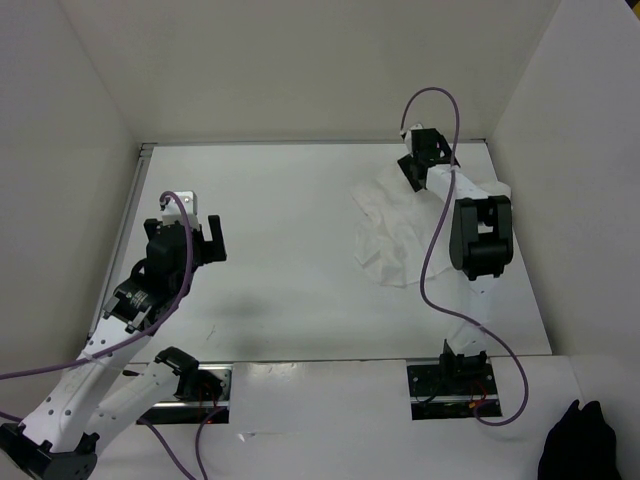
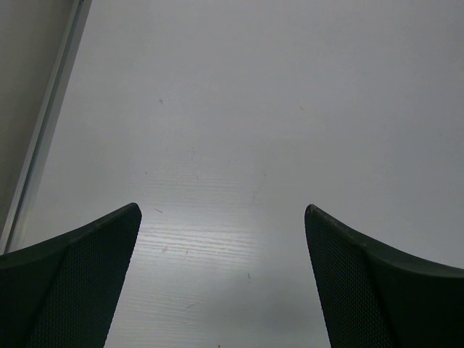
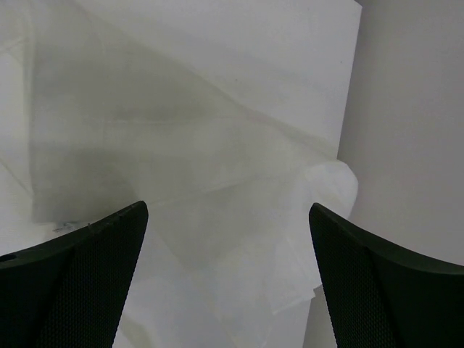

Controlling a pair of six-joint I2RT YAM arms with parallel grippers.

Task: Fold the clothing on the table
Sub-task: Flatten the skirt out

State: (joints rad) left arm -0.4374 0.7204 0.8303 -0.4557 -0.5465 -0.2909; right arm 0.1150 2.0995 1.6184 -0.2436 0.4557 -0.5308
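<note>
White sheer fabric, the clothing (image 1: 395,235), lies crumpled on the far right part of the table (image 1: 290,290), its right side close to the side wall. Your right gripper (image 1: 415,165) hangs over the cloth's far end, jaws spread wide with nothing between them. The left gripper (image 1: 190,245) is spread too, over bare tabletop well apart from the cloth.

You appear to be lining up a first pick. Aim for a free edge or corner rather than the heaped middle, and come down low enough that the fingers close on fabric, not air. This thin cloth will probably bunch, so pinch few layers and draw it away from the wall toward open table. Flatten it before you try any fold, and bring the left arm across to take a second corner.

From the right wrist you see what the overhead hides: sheer overlapping layers with soft creases, and a rumpled lip (image 3: 337,181) near the wall (image 3: 413,145). Only the overhead gives you the cloth's whole outline and both arms. The left wrist offers just bare surface and the metal edge strip (image 2: 43,138).
</note>
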